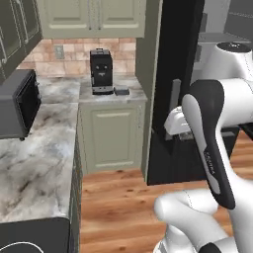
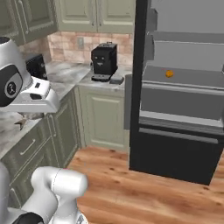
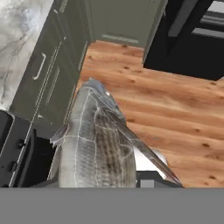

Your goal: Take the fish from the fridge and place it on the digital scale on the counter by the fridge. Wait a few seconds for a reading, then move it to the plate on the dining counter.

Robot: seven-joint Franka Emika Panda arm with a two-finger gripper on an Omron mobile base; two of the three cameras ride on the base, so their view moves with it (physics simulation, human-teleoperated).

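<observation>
Nearest the hand camera, the fish (image 3: 94,144) filled the lower frame, silver-grey and striped, held in the claw (image 3: 131,179), jaws closed on it above the wooden floor (image 3: 175,113). Beyond, the marble tabletop (image 1: 34,163) carried a black microwave (image 1: 17,104). Farther, the black coffee machine (image 1: 102,71) stood with the digital scale (image 1: 121,91) just beside it. The fridge (image 2: 183,109) stood open, an orange fruit (image 2: 169,74) on its shelf. No legible writing anywhere.

fridge (image 2: 183,87) open, small orange fruit (image 2: 169,74) on a middle shelf. black coffee machine (image 2: 104,61) on tabletop (image 2: 65,74) near its fridge-side end, digital scale (image 2: 116,80) just beside it.
</observation>
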